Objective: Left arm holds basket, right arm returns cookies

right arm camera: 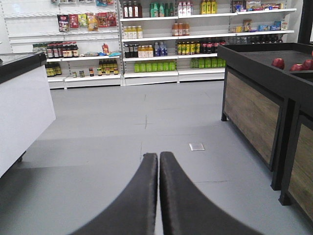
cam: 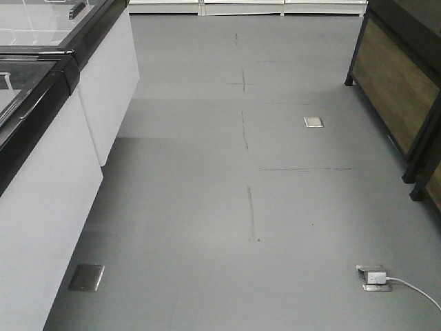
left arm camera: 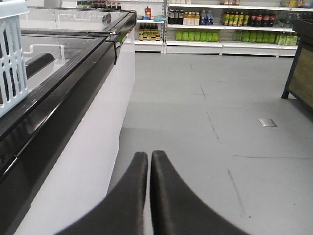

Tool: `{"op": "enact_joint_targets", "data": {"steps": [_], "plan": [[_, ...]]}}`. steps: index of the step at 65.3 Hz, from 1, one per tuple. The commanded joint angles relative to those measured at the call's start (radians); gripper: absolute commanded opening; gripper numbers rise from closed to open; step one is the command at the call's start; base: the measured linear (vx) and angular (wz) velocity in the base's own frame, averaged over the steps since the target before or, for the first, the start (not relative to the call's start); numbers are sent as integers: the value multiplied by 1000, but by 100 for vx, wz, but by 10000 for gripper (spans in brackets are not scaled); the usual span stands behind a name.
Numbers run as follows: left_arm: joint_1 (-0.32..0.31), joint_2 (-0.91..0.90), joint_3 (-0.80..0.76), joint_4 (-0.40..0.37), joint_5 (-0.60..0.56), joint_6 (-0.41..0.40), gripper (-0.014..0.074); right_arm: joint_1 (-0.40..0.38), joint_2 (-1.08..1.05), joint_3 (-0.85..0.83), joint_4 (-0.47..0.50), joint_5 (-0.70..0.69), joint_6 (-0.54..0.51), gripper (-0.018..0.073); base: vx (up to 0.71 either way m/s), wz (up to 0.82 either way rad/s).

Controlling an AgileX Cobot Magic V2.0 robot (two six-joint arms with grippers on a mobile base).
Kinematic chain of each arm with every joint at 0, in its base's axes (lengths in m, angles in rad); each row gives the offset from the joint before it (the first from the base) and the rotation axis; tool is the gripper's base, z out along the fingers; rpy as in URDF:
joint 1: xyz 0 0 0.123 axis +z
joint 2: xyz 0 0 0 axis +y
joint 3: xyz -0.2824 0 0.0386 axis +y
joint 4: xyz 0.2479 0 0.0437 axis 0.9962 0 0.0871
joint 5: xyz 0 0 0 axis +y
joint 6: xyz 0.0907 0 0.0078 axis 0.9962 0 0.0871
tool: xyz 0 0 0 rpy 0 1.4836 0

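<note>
Plainly, left arm [left arm camera: 164, 205] and right arm [right arm camera: 183, 205] jaws press together over open floor [cam: 275, 207]; basket [left arm camera: 11, 12] seemingly sits on freezer [left arm camera: 63, 93] edge.

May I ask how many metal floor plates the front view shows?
3 plates: one upper right near the wooden stand; one lower left beside the white cabinet; one lower right, plugged in. Others may be hidden.

Grey floor [cam: 207, 207] is stretching ahead, with white chest freezers [cam: 48, 172], black-rimmed and glass-lidded, standing along the left. A black-framed, wood-panelled display stand [cam: 396, 76] is sitting at the right. A white plug [cam: 375, 277] is sitting in the near-right floor socket, its cable [cam: 413, 288] trailing right; metal floor plates [cam: 86, 277] are lying near-left and mid-right.
</note>
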Motion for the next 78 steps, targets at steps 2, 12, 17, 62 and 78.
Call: {"op": "enact_joint_targets", "data": {"steps": [2,12,17,62,78], "plan": [[1,-12,-25,-6,-76,-2,-8,-5,-12,3,-4,-78,-2,-8,0,0],[1,-12,-25,-6,-76,-2,-8,-5,-12,3,-4,-78,-2,-8,0,0],[1,-12,-25,-8,-90,-8,-8,-5,-12,3,-4,-78,-2,-8,0,0],[1,322,-431,-6,-134,85,-8,-5,-12,3,-4,-78,-2,-8,0,0],[1,359,-473,-6,-120,83,-8,-5,-12,3,-4,-78,-2,-8,0,0]]}}
